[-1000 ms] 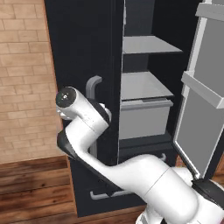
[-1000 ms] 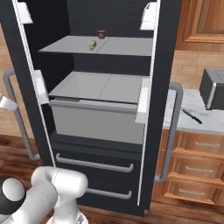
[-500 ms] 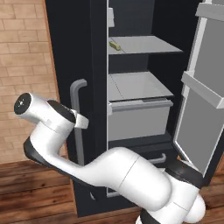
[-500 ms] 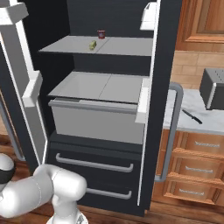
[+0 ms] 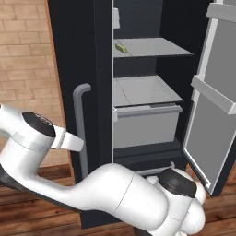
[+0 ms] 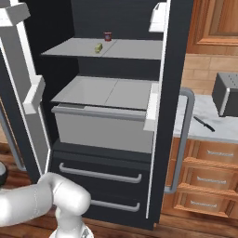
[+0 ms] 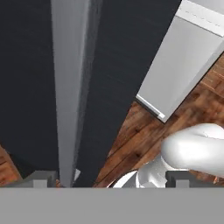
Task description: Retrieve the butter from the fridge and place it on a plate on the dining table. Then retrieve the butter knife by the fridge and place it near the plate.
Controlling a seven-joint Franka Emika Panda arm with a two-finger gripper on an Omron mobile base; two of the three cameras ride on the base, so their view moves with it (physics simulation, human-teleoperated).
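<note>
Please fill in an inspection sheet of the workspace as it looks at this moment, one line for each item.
Surface: marble counter right of the fridge; wooden floor below.
Job's things: fridge with both doors open; butter lying on the upper shelf; butter knife lying on the counter.
Clutter: small red-lidded jar behind the butter; grey toaster-like box on the counter.
Grippers: gripper open, holding nothing, beside the grey bar handle of the left door.
Cables: nothing seen.
Surroundings: brick wall left of the fridge; wooden drawers under the counter.
</note>
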